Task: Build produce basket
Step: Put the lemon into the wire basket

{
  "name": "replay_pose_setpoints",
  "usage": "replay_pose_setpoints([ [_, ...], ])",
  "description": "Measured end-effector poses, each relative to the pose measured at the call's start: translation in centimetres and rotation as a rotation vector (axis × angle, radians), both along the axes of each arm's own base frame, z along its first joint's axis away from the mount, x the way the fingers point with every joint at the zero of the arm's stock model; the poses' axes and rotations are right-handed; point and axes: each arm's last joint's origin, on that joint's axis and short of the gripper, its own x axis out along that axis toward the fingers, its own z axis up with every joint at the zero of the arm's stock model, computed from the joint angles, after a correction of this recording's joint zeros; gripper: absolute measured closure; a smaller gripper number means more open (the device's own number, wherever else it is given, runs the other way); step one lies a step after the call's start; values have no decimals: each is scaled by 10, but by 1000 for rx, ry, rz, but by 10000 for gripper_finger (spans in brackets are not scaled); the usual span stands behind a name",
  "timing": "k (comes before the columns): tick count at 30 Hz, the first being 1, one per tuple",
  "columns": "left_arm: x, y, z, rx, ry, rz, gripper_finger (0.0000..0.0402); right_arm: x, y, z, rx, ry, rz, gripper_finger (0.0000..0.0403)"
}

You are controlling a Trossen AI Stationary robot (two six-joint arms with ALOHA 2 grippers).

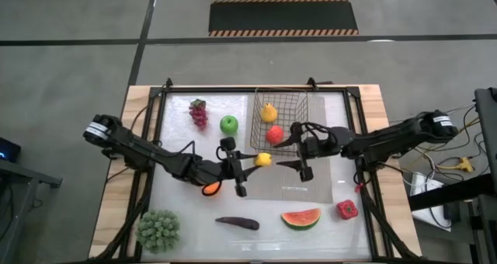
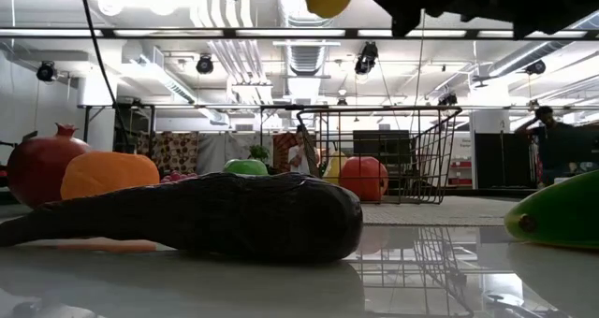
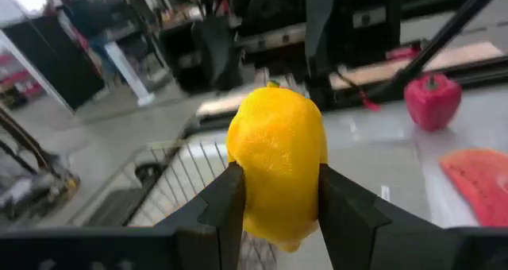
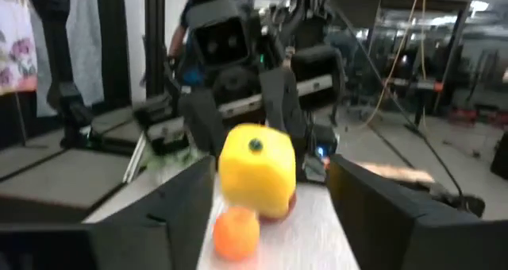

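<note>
A yellow lemon (image 1: 263, 159) hangs above the table just off the near left corner of the black wire basket (image 1: 289, 101), with my left gripper (image 1: 257, 161) shut on it. My right gripper (image 1: 297, 148) faces it from the right, open. Its fingers (image 4: 178, 198) stand wide just to the right of the lemon (image 4: 256, 168) without touching it. A yellow pear (image 1: 269, 112) and a red apple (image 1: 274, 134) lie in the basket. On the table lie a green apple (image 1: 229, 124), purple grapes (image 1: 199, 112), an orange (image 1: 210, 189), an eggplant (image 1: 238, 223), a watermelon slice (image 1: 300, 217) and a red pepper (image 1: 347, 210). My left gripper pinches the lemon by its two opposite sides (image 3: 246, 175) between its two fingers (image 3: 226, 202). The fingers come nearly level from the table's left. The lemon is lifted clear of the table, its stem end (image 3: 272, 85) towards my right gripper.
A green leafy plant sits at the near left corner. A flat grey mat (image 1: 311, 188) lies below my right gripper, in front of the basket. The black frame rail (image 1: 155, 132) edges the table. In the low view the eggplant (image 2: 215, 215) fills the foreground.
</note>
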Motion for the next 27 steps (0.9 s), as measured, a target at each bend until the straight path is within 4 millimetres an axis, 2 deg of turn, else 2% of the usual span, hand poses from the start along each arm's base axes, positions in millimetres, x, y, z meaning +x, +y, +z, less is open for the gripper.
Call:
replay_pose_setpoints([
  [6,8,3,-4,19,-28,13,286,17,2,-3,1,-2,34,116],
  [12,10,8,-4,3,-32,27,286,26,3,-6,3,18,44,118],
  [16,10,8,-3,3,-38,21,286,27,3,-4,3,12,44,159],
  [23,10,8,-3,-1,-41,9,262,28,2,-3,1,9,37,283],
  [27,10,8,-3,-6,-39,8,222,28,2,-3,-4,14,37,292],
])
